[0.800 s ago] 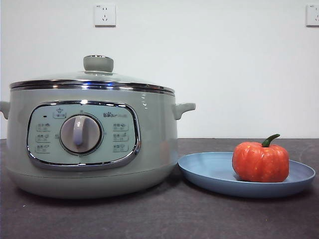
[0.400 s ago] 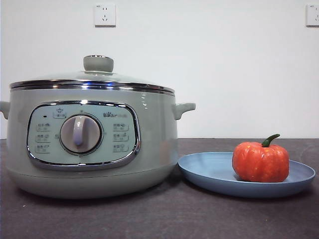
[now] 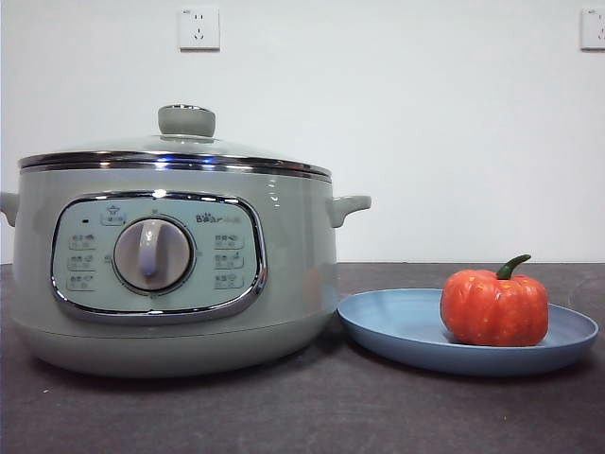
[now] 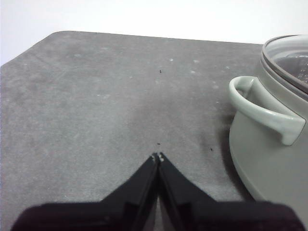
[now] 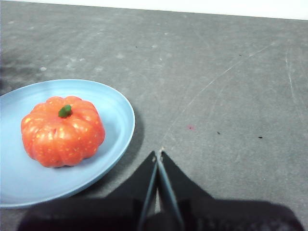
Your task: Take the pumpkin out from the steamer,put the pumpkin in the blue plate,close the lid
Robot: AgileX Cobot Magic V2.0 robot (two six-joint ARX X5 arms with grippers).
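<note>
Nothing has moved since the earlier frames — the pumpkin (image 3: 493, 307) sits upright in the blue plate (image 3: 397, 326) just beside the steamer (image 3: 170, 270), whose lid (image 3: 180, 147) is on, while the left gripper (image 4: 158, 157) and right gripper (image 5: 158, 155) hover clenched, empty, over bare table (image 3: 302, 416).

No change visible in front view across three pictures: nothing moved, nothing arrived, nothing left. No arm entered front view at any point.
</note>
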